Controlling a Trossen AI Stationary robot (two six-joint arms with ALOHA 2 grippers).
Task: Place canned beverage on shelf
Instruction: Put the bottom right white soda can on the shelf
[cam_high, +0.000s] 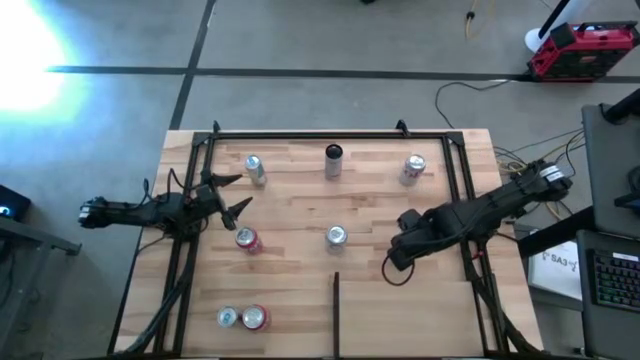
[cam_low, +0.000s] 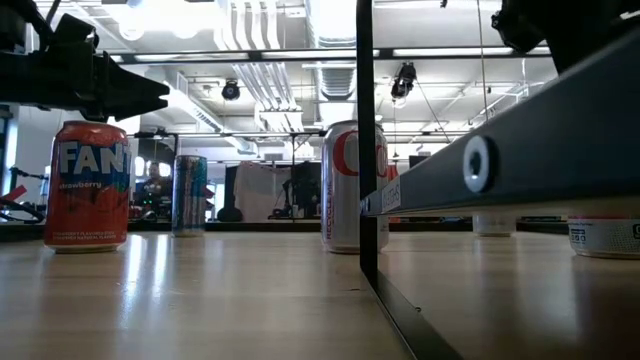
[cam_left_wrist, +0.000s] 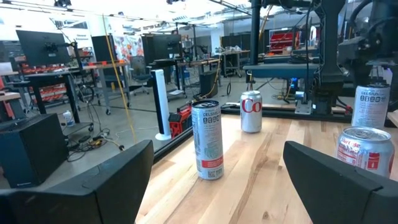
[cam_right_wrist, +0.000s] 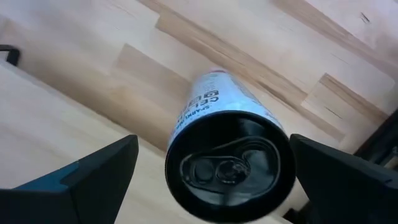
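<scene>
The shelf is a raised light wooden board at the front right of the table top, in a black tube frame, with a thin dark divider strip at its left. Several cans stand upright on the table top. My right gripper is open at the table top's right, pointing down over a slim white can with a black top. Its fingers stand on either side of that can's top. The gripper hides this can in the high view. My left gripper is open and empty at the table top's left, level, between a silver can and a red can. My right gripper stands open around the black-topped can's upper end, coming from above. One finger shows right at the can's rim, the other stands apart from it. I cannot tell whether the near finger touches the can.
Other cans stand at the far middle, far right, centre and front left. The low view shows a Fanta can and a white Coke can beside the divider strip. The bare shelf lies at the front right.
</scene>
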